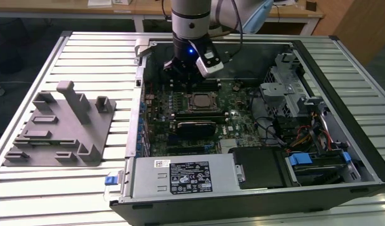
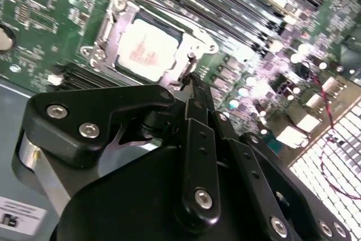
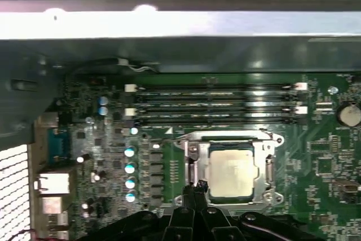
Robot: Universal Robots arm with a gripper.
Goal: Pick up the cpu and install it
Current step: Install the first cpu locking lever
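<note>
Exterior view: gripper (image 1: 187,69) hangs inside the open computer case (image 1: 343,155), above the motherboard (image 1: 236,127) and just beyond the CPU socket (image 1: 201,101).

Both wrist views: cpu (image 3: 230,172) lies seated in the socket, silver top up, metal socket frame (image 3: 269,169) around it. Second wrist view shows the same chip (image 2: 148,49) with the gripper's fingertips drawn together to a narrow point beside the socket's edge, holding nothing, apparently not touching the chip.

Gray parts fixture (image 1: 60,129) sits on the slatted counter (image 1: 85,52), well apart from the case.

Risks, judged from here:
- fingertips close to the socket edge; any sideways drift could catch the frame or nudge the chip askew.
- pressing down on a chip that is not fully level could bend socket pins.
- memory slots (image 3: 214,104) lie just beside the socket; arm swing could strike them.
</note>
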